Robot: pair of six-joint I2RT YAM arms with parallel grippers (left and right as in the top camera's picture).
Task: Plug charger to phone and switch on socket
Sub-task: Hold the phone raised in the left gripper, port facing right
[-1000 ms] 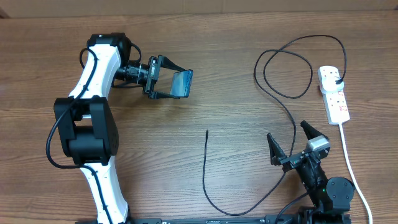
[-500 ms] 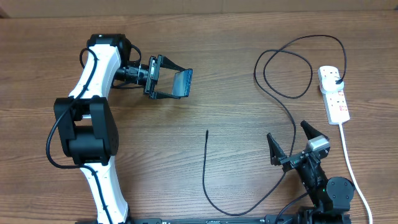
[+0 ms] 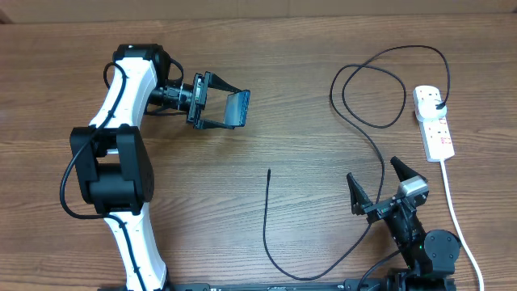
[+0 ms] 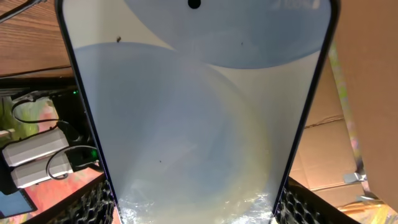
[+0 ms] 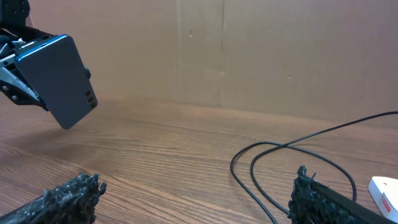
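My left gripper point(image 3: 220, 109) is shut on the phone point(image 3: 237, 108) and holds it on edge above the table at the upper left. The phone's pale screen point(image 4: 199, 112) fills the left wrist view; its grey back point(image 5: 59, 81) shows in the right wrist view. The charger, a thin black cable point(image 3: 367, 121), loops across the right half; its free tip point(image 3: 268, 171) lies mid-table and its plug sits in the socket point(image 3: 433, 121), a white power strip at the right edge. My right gripper point(image 3: 378, 187) is open and empty at the lower right, with cable loops point(image 5: 292, 155) in front of it.
A thick white cord point(image 3: 456, 218) runs from the power strip down the right side. A brown cardboard wall point(image 5: 249, 50) stands beyond the table's far edge. The strip's corner point(image 5: 385, 190) shows at the right of the right wrist view.
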